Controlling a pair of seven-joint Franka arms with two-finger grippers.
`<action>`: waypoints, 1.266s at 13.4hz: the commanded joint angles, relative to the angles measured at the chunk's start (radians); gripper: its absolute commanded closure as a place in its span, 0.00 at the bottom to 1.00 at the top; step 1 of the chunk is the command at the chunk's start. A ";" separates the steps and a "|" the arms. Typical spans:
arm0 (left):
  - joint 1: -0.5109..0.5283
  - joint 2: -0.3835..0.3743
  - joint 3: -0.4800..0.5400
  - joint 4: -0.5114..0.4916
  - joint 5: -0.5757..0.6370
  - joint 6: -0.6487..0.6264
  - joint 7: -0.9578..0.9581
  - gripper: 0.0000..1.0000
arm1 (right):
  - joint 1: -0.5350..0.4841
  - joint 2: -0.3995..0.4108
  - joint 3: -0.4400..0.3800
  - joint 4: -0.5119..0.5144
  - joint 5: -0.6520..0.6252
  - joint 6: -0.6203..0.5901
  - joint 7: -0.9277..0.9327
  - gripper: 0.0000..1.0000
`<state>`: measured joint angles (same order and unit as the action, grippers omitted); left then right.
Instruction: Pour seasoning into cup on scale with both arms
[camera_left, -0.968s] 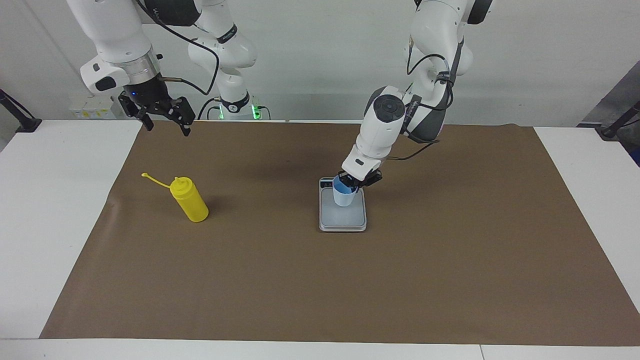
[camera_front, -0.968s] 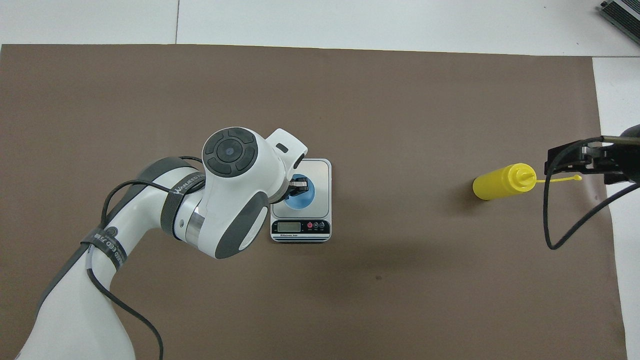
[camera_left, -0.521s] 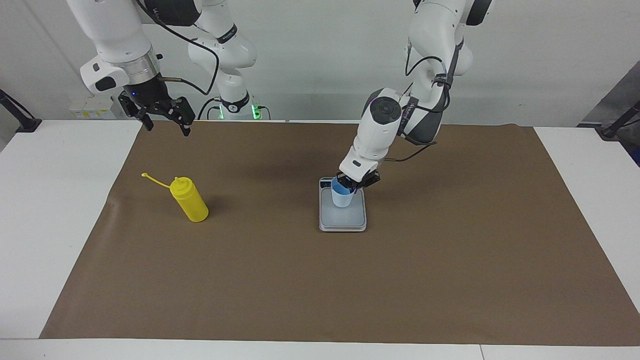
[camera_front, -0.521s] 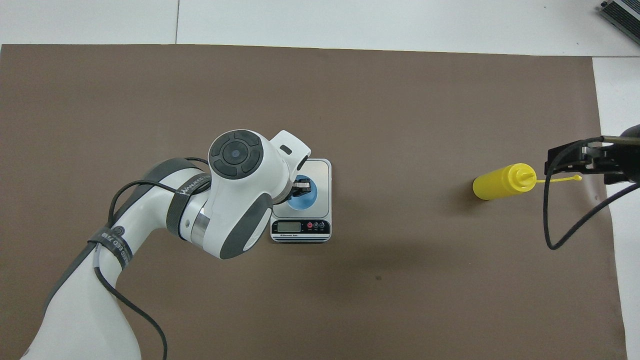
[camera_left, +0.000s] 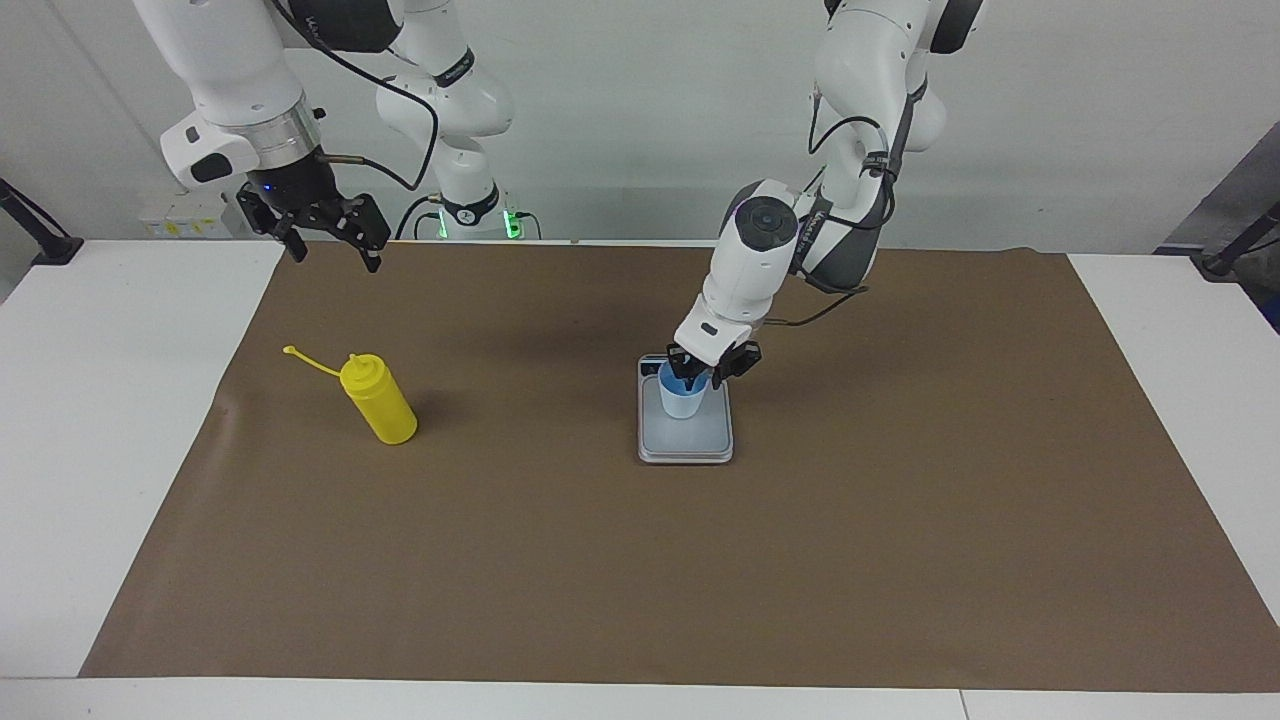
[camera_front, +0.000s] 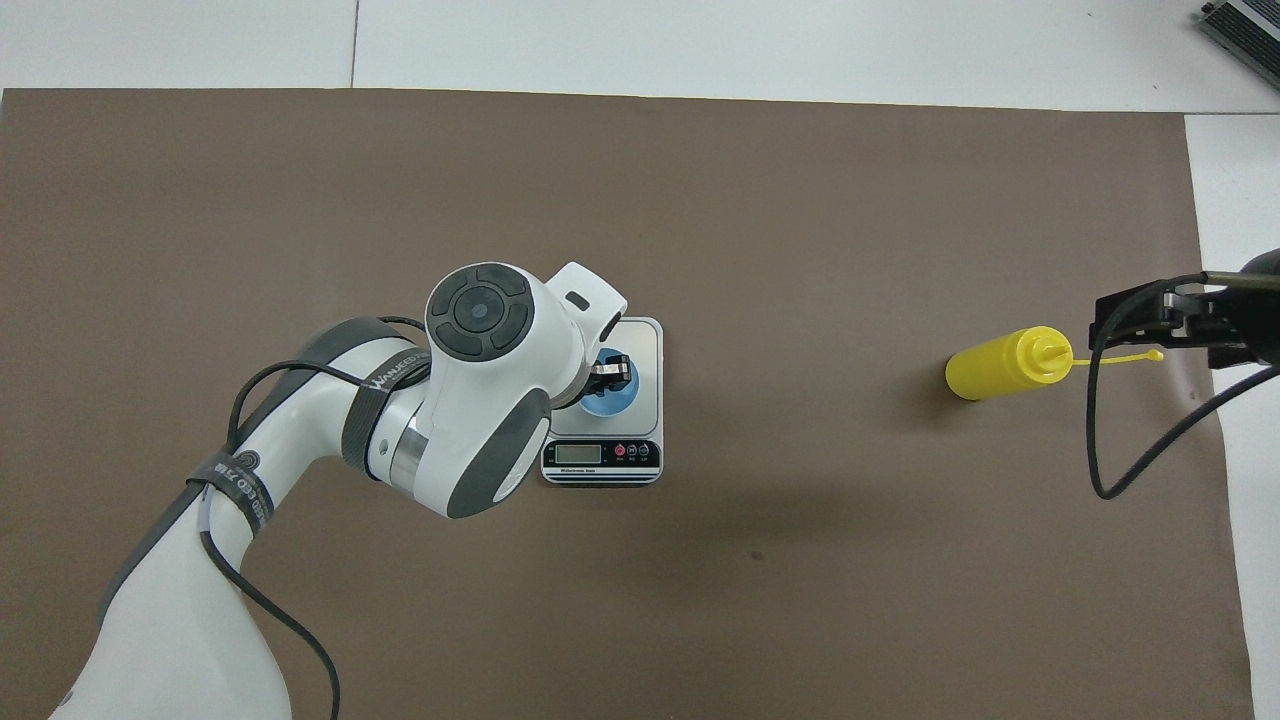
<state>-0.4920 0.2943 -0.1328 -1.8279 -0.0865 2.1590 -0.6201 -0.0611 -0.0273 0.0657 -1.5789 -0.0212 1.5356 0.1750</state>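
Step in hand, as I read it: cup (camera_left: 684, 398) is set down on the scale (camera_left: 685, 432) and the left gripper (camera_left: 701, 377) is letting go. Its fingers stand part-spread at the cup's rim, one seemingly inside the mouth; whether they touch the wall, can't tell. To do it well: open fully, lift straight up (any sideways drag tips a light plastic cup), clear the rim before swinging off.

Cup sits toward the display end of the scale's plate, the end nearest the robots; scale is mid-mat (camera_left: 900, 560).

Right gripper (camera_left: 327, 233) waits, jaws spread and empty, over the mat, toward the right arm's end. Seasoning bottle (camera_left: 380, 402) stands close to the mat's short edge at that end, strap (camera_left: 308, 361) trailing toward that edge.

Materials:
- bottle: soft yellow cylinder, pointed nozzle, probably deforms under grip, so grab mid-body
- cup: tapered, thin, pale blue, brighter inside
- scale: flat, rigid, smooth pale plate, dark display strip
- mat: matte brown sheet
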 joint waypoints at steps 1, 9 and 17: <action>-0.007 -0.013 0.018 0.018 0.066 -0.037 -0.020 0.00 | -0.014 -0.022 0.005 -0.026 0.014 0.011 -0.022 0.00; 0.134 -0.164 0.021 0.035 0.070 -0.136 0.022 0.00 | -0.017 -0.022 0.003 -0.026 0.014 0.011 -0.022 0.00; 0.332 -0.225 0.022 0.027 0.059 -0.263 0.419 0.00 | -0.049 -0.029 0.002 -0.047 0.014 0.020 -0.110 0.00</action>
<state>-0.2127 0.0904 -0.1015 -1.7899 -0.0374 1.9376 -0.2957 -0.0756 -0.0274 0.0646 -1.5812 -0.0212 1.5356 0.1511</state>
